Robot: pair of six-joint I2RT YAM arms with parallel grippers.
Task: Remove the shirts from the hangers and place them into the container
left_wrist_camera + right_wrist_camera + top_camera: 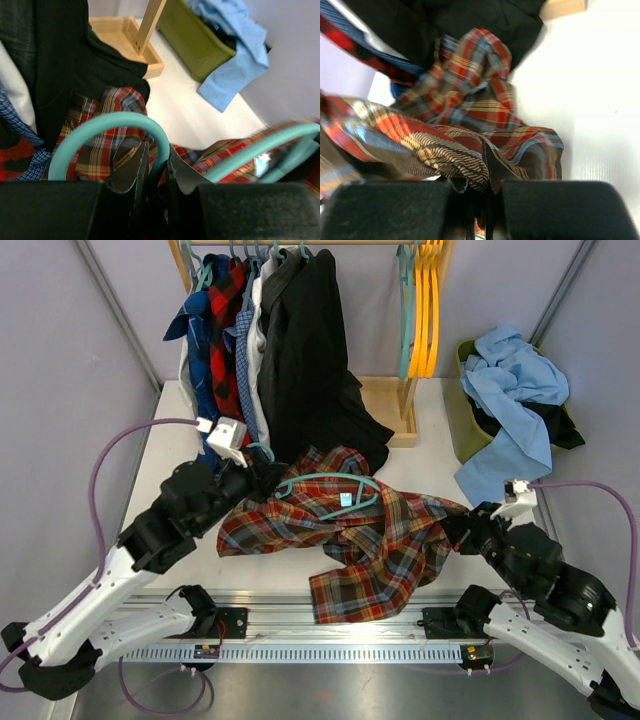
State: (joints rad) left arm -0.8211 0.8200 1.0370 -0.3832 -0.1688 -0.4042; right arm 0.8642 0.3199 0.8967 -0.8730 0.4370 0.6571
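A brown-red plaid shirt (380,550) lies spread across the middle of the table with a teal hanger (325,480) still inside its collar. My left gripper (262,472) is shut on that hanger's hook (110,122), with the teal bar pinched between the left gripper's (157,155) fingers. At the shirt's right edge my right gripper (455,530) is shut on a fold of the plaid cloth (465,100), which runs in between the right gripper's (487,172) fingers. The olive-green container (462,410) stands at the far right with a light blue shirt (510,390) draped over its rim.
A wooden rack (390,400) at the back holds several shirts on hangers (270,340): black, white, blue and red plaid. A bare teal hanger (406,310) and orange-yellow hangers (430,300) hang at its right end. The black shirt's hem reaches down to the plaid shirt.
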